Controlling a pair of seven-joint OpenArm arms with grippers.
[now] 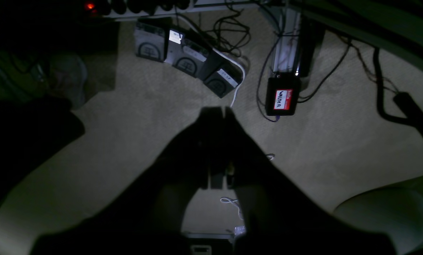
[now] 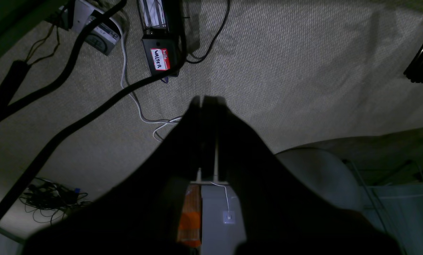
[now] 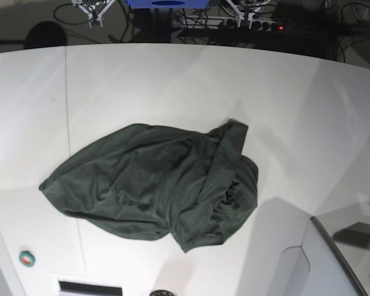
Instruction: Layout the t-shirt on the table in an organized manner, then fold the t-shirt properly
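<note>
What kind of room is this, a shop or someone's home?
Probably a robotics lab or workshop, not a home: a crumpled dark green cotton t-shirt lies on a large glossy white table, with tangled black cables and power strips on beige carpet below.

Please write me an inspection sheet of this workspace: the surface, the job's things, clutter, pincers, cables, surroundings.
Surface: white table, glossy, thin dark seam at left.
Job's things: dark green t-shirt lies crumpled in a heap, not spread, not folded.
Clutter: small green round thing near the front left edge.
Pincers: left pincer shut, empty; right pincer shut, empty; both point at the floor, away from the shirt.
Cables: black and white cables loose on the carpet.
Surroundings: beige carpet, black box with "Walter" label, power strip behind the table.
</note>
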